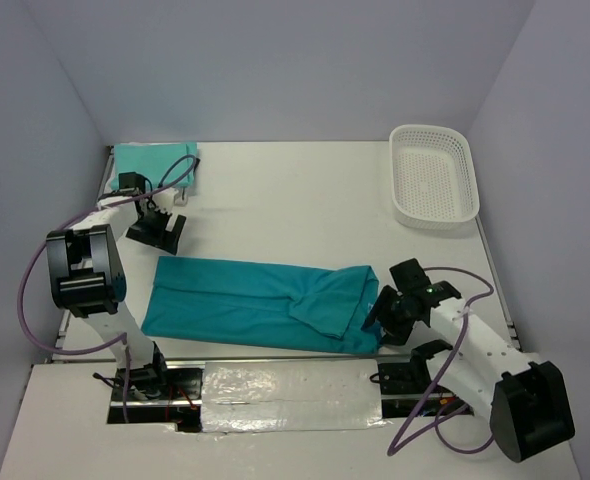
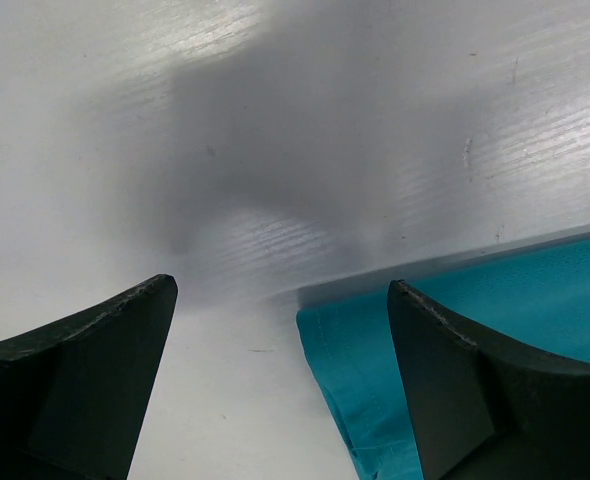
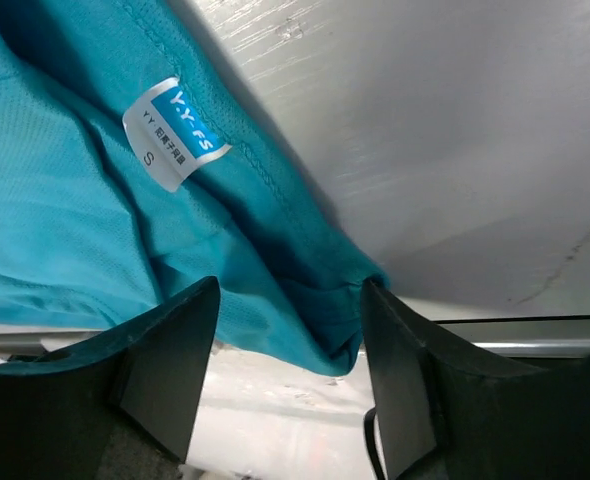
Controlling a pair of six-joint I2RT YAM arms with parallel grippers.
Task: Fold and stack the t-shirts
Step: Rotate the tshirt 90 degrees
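Observation:
A teal t-shirt [image 1: 255, 305] lies folded into a long band across the middle of the table. My right gripper [image 1: 383, 318] is open at the band's right end. In the right wrist view its fingers straddle a hanging corner of the teal cloth [image 3: 75, 200] near the size label [image 3: 175, 132], and the gripper [image 3: 289, 284] is not closed on it. My left gripper [image 1: 163, 232] is open and empty above the bare table, just beyond the shirt's far left corner. That corner [image 2: 375, 360] shows between the fingers in the left wrist view, where the gripper [image 2: 280, 283] is open. A pale mint tee [image 1: 153, 160] lies folded at the back left.
A white lattice basket [image 1: 435, 218] stands empty at the back right. Purple cables loop off both arms. The table's front edge with a taped strip [image 1: 285, 385] runs just below the teal shirt.

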